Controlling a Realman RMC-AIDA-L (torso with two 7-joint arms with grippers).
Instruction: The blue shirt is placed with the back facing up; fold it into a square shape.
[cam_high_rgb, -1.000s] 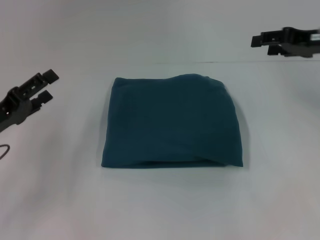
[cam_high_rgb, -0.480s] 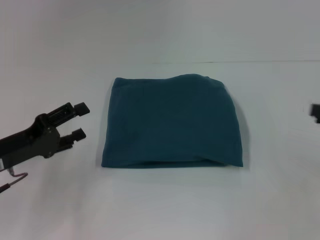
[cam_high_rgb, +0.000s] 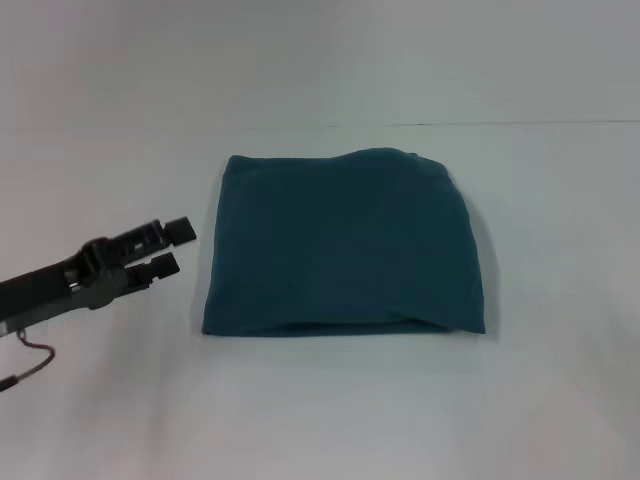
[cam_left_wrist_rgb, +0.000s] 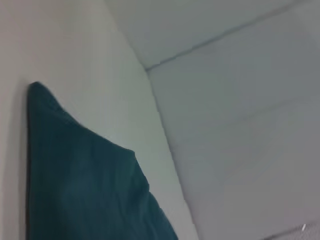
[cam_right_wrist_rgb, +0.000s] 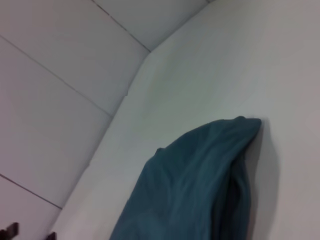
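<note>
Head view: shirt (cam_high_rgb: 345, 243) is lying mid-counter (cam_high_rgb: 560, 380), already folded into a compact, roughly square block. Top edge is bulging a bit toward the far right corner, and a layer seam is showing along the near edge. Folding isn't looking done to me yet. Left hand (cam_high_rgb: 172, 247) is sitting just beside the shirt's left edge, raised well clear of the counter, not touching cloth. Its fingers are standing wide apart and gripping nothing. A thin cable (cam_high_rgb: 28, 362) is trailing under the arm. Right arm isn't appearing in this view at all.

Left wrist view: showing one pointed corner of the shirt (cam_left_wrist_rgb: 75, 185) against the white counter (cam_left_wrist_rgb: 100, 65), plus a wall seam behind. No fingers are showing here, so the hand's state is coming from the head view only. This view is giving the edge profile: cloth is lying flat, with a slight ridge.

Right wrist view: showing the opposite side of the shirt (cam_right_wrist_rgb: 195, 185), and the stacked layers are reading thicker here, with a fold gap along the edge that the head view isn't resolving. The right hand itself is barely showing, so I can't tell how it's standing. Two small dark tips at the bottom-left corner are probably its fingertips.
</note>
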